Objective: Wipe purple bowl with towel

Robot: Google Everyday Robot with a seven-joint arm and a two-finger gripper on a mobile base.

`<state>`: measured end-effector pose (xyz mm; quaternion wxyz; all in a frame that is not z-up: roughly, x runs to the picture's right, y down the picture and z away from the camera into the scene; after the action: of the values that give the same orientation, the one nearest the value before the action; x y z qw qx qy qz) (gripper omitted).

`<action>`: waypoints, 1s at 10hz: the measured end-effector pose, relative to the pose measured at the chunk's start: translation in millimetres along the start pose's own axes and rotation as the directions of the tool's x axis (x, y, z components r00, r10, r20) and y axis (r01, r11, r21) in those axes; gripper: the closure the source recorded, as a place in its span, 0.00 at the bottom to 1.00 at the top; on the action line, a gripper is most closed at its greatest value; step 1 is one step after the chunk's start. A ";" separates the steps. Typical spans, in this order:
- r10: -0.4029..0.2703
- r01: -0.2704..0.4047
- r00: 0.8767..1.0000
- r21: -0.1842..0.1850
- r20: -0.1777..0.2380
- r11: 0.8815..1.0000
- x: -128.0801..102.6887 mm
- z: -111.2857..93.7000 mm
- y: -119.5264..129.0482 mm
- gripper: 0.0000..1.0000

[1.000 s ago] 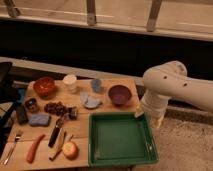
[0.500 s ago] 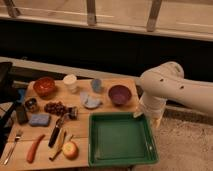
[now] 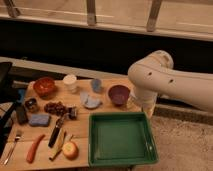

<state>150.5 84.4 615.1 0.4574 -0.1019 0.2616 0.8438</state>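
The purple bowl (image 3: 119, 94) stands upright near the right end of the wooden table (image 3: 80, 131). The towel (image 3: 90, 101), a crumpled light blue-grey cloth, lies just left of the bowl and apart from it. My white arm (image 3: 165, 82) reaches in from the right. Its lower end, with the gripper (image 3: 141, 109), hangs at the table's right edge beside the bowl, mostly hidden by the arm's own bulk. The gripper is open and I see nothing in it.
A green tray (image 3: 121, 137) fills the table's front right. A small blue cup (image 3: 96, 85), a white cup (image 3: 70, 82) and a red-orange bowl (image 3: 44, 86) line the back. A blue sponge (image 3: 39, 119), an apple (image 3: 70, 149) and a fork (image 3: 12, 145) lie at the left front.
My arm has drifted a little to the left, closer to the purple bowl. Nothing on the table has moved.
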 end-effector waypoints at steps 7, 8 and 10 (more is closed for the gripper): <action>-0.133 0.132 0.991 -0.074 -0.005 0.989 3.9 1.9 74.5 0.35; -0.149 0.148 0.989 -0.080 -0.011 0.986 5.6 3.8 82.2 0.35; -0.145 0.144 0.989 -0.080 -0.012 0.986 4.9 3.6 80.9 0.35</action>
<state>81.2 53.9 644.2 0.5107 -0.1459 0.2239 0.8172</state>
